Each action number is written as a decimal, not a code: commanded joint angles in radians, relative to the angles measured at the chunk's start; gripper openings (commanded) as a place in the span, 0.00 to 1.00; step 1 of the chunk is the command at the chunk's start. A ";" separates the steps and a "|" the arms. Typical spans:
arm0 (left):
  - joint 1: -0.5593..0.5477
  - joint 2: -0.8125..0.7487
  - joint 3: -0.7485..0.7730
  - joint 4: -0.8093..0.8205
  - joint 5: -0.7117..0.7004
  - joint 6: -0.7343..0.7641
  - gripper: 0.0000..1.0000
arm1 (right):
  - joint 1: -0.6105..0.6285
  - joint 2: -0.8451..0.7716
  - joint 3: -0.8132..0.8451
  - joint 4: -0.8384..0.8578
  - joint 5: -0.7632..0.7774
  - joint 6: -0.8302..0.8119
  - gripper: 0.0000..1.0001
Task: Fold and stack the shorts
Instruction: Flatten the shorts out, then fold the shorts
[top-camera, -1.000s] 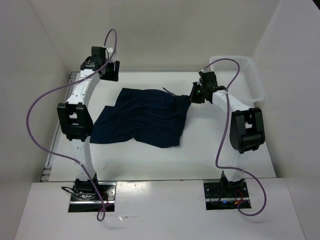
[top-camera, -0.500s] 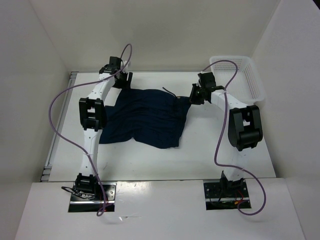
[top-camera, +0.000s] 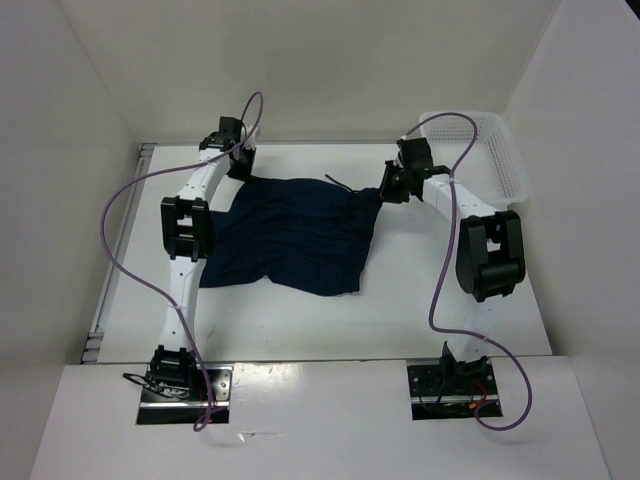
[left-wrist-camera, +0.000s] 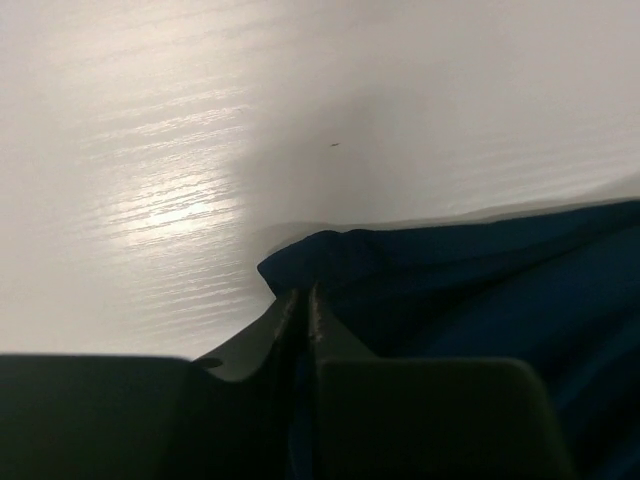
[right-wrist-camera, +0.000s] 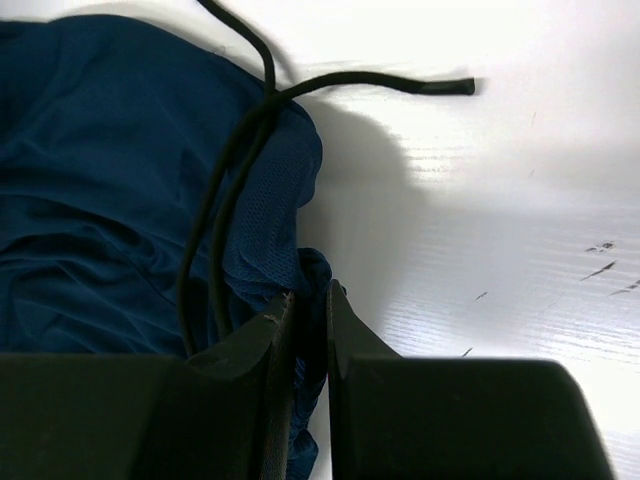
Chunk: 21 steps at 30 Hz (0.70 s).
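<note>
The dark navy shorts lie spread and wrinkled on the white table, waistband toward the right. My left gripper sits at their far left corner. In the left wrist view it is shut on a thin fold of the shorts. My right gripper is at the far right corner by the waistband. The right wrist view shows it shut on a bunch of the shorts, beside the dark drawstring that trails onto the table.
A white plastic basket stands at the back right, just past the right arm. White walls close in the table on the left, back and right. Purple cables loop above both arms.
My left arm came down to the shorts' far left corner and its gripper shut on the cloth. The right arm barely moved.
</note>
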 joint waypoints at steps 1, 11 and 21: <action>-0.006 0.057 0.036 -0.042 0.056 0.004 0.10 | -0.006 0.006 0.075 -0.008 0.013 -0.022 0.00; 0.069 -0.119 0.146 -0.017 0.076 0.004 0.00 | -0.035 0.055 0.196 -0.018 0.013 -0.062 0.00; 0.135 -0.360 0.265 -0.143 -0.022 0.004 0.00 | -0.066 0.043 0.244 -0.007 -0.019 -0.135 0.00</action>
